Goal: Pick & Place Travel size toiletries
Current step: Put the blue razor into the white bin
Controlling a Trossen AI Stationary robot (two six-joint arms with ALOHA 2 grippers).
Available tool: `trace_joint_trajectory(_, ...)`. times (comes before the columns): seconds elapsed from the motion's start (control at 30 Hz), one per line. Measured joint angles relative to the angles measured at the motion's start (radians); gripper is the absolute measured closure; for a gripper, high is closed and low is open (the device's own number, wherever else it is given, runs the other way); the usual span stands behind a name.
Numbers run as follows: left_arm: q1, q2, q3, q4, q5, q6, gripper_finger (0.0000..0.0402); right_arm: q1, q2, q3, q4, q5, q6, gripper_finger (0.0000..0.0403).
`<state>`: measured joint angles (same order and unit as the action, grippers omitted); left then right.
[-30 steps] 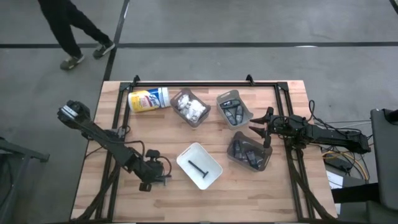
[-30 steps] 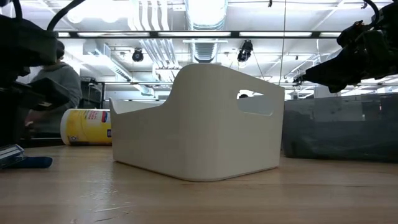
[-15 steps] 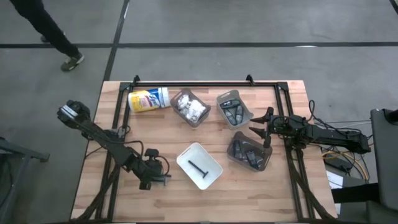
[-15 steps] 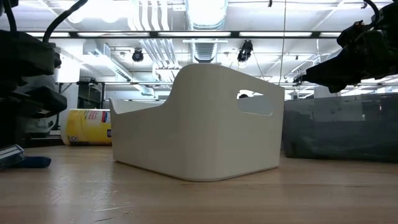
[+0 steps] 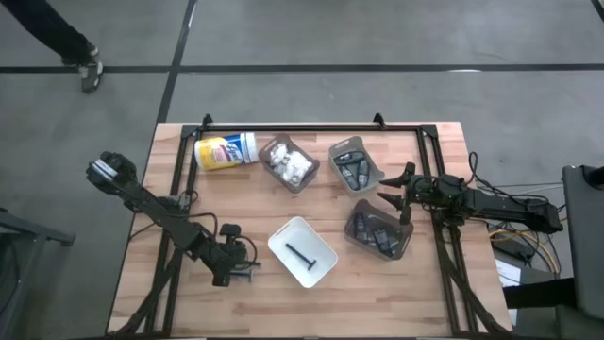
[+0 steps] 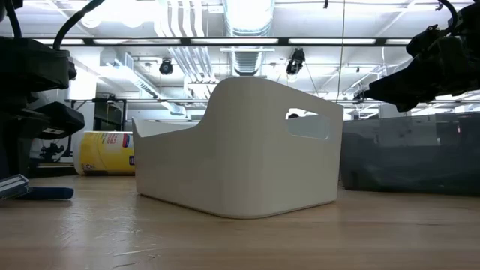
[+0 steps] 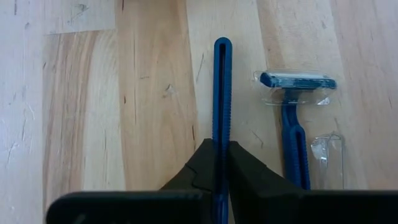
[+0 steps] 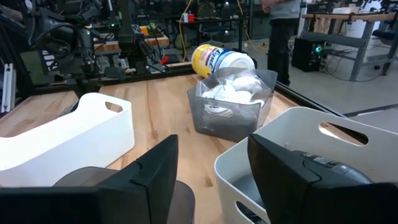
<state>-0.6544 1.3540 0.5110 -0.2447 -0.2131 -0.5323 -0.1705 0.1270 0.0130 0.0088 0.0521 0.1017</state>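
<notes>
- A wooden table (image 5: 377, 293) stands on a grey floor; a person's foot (image 5: 87, 76) shows at the far corner of the high view.
- On it lie a white bin (image 5: 304, 251) holding one dark stick (image 5: 302, 254), three smoky bins (image 5: 377, 232) of toiletries, and a yellow-labelled canister (image 5: 225, 151) on its side.
- The left gripper (image 7: 219, 163) is down at the table, just beside the white bin, its fingers pinching a thin blue stick (image 7: 221, 87) that lies flat on the wood. Its low, steeply downward pose suits grabbing a flat-lying piece by its end, probably for carrying to the white bin.
- Next to that stick lies a blue razor (image 7: 292, 124) in clear wrap, untouched.
- The right gripper (image 8: 211, 168) hangs near the smoky bins with fingers spread, holding nothing; it seems to be waiting.
- Compared with a second ago, the left fingers have gone from apart to pinched on the stick, and the left arm sits slightly nearer the bin. The person has walked farther off. The right arm has not moved.
</notes>
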Motion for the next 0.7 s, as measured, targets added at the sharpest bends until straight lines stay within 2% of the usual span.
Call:
trace_joint_trajectory(0.2,0.001,0.002,0.019,-0.012,0.004,0.052,0.0369,0.000,0.000,0.000,0.000,0.000,-0.002,0.0235)
trace_joint_trajectory(0.7,0.013,-0.011,0.119,-0.006,0.011,0.197,0.0374,0.000,0.000,0.000,0.000,0.000,0.000,0.0280)
